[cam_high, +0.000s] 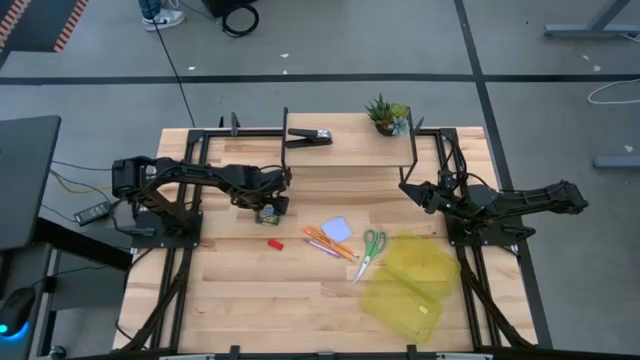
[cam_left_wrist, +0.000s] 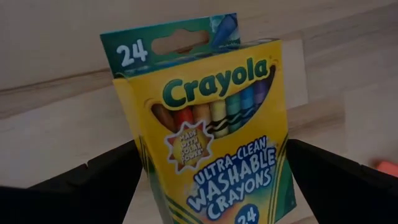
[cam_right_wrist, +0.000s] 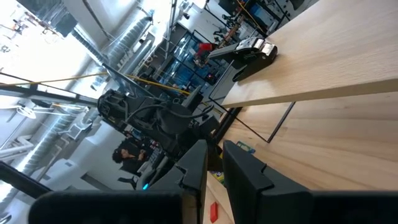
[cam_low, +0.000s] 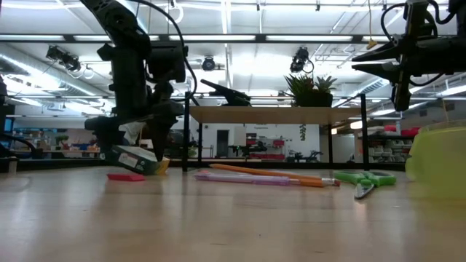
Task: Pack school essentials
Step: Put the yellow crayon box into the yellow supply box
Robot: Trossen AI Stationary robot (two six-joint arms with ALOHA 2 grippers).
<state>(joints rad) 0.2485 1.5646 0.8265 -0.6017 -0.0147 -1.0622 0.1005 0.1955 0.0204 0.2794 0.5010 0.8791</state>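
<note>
The small yellow-green cardboard crayon box [cam_left_wrist: 205, 124] lies tilted on the pale wooden table [cam_high: 250, 300], left of centre, between the spread fingers of the left gripper [cam_high: 268, 208]; the dark fingers [cam_left_wrist: 93, 193] flank it on both sides with gaps showing, so the claw is released, not pinching. Just beside the box toward the front lies a tiny red piece [cam_high: 275, 243], and farther right the pale blue square notepad [cam_high: 337, 228], the orange and pink pencils [cam_high: 330, 243] and the green-handled scissors [cam_high: 371, 247] cluster mid-table. A translucent yellow plastic pouch [cam_high: 410, 285] fills the front right corner. The front left of the table is bare wood. Behind, a raised wooden shelf [cam_high: 350, 148] carries a black stapler [cam_high: 310, 135] and a small green potted plant [cam_high: 386, 115]. The right gripper [cam_high: 412, 190] hangs above the table by the shelf's right post, its fingers nearly together and empty.
</note>
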